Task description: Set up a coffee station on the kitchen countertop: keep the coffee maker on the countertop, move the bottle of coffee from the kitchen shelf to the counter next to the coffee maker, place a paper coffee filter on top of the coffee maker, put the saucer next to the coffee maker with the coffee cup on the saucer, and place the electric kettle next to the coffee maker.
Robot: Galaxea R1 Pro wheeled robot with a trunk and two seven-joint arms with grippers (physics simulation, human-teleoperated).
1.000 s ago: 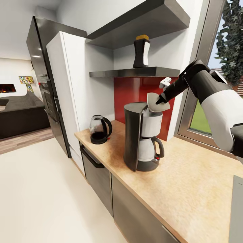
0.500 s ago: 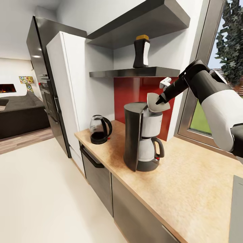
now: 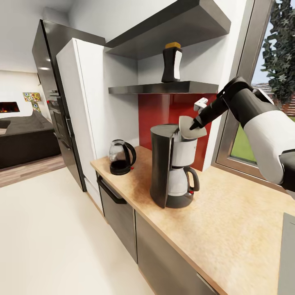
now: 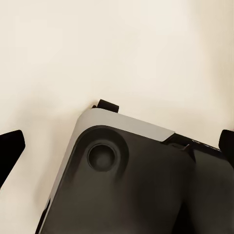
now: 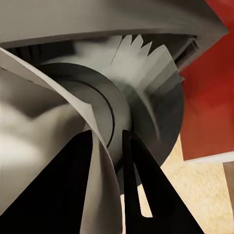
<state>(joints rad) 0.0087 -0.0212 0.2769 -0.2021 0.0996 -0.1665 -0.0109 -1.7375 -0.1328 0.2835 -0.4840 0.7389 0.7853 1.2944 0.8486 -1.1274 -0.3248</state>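
head view: right gripper (image 3: 192, 126) pinches the thin white paper cone filter (image 3: 189, 126) just over the tall dark grey coffee maker (image 3: 172, 164) on the beige wood-look tabletop (image 3: 229, 221). floppy paper could slide off if dropped tilted. right wrist view: gripper fingers (image 5: 73, 180) clamp the filter's edge above the ribbed basket. left gripper: open, empty.

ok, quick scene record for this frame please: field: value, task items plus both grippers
right gripper: shut on the paper coffee filter, edge pinched between the fingers
filter position: at the top of the coffee maker, over its white basket; whether it rests there, can't tell
coffee maker: upright on the countertop
electric kettle: on the countertop, left of the coffee maker, apart from it
bottle of coffee: upright on the kitchen shelf, not yet moved
left gripper: open, nothing between the fingertips, above the robot's base
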